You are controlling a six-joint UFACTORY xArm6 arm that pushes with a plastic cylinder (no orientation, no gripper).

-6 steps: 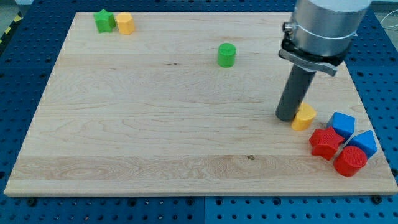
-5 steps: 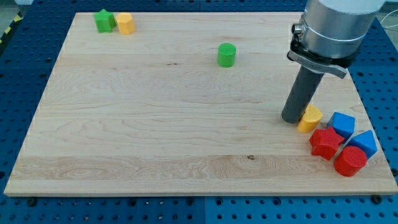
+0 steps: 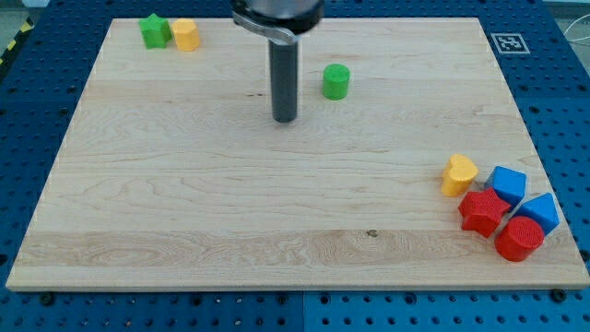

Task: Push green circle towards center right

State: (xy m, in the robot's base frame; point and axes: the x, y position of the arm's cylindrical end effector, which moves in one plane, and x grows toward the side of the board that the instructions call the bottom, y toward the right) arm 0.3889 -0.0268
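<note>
A straight dark rod stands upright on a pale wooden board (image 3: 184,203) laid over a blue perforated bench (image 3: 37,101); the rod is a plain pusher, and its tip (image 3: 285,120) rests on bare wood touching nothing. The green plastic circle block (image 3: 336,82) sits just to the view's right of the tip and slightly higher. At top left, a green star block (image 3: 155,30) touches a yellow block (image 3: 186,35). At lower right cluster a yellow heart-like block (image 3: 458,174), 2 blue blocks (image 3: 508,185) (image 3: 539,212) and 2 red blocks (image 3: 482,213) (image 3: 519,239). A printed marker tag (image 3: 506,41) occupies the top right corner.
</note>
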